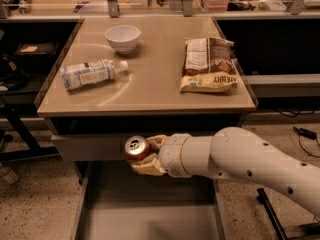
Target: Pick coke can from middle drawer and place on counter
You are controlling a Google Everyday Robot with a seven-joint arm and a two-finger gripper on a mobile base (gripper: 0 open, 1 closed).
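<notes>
1. Red and silver, the coke can sits just left of the frame's centre, gripped above the open middle drawer and clear of its bare floor.
2. The gripper reaches in from the right, its pale fingers closed snugly round the can's body.
3. I judge the pick step done and the carry in hand: the can hangs below the edge of the counter, in front of a grey drawer front.
4. The next move calls for raising the can above that edge, then bringing it over bare beige surface, probably between the plastic bottle and the snack bag, with the white bowl farther back.
5. Only the can's silver top, tab and part of its red side show, no logo. The bag's yellow band carries bold upside-down letters I cannot read surely, and the bottle's white label print is too small.
</notes>
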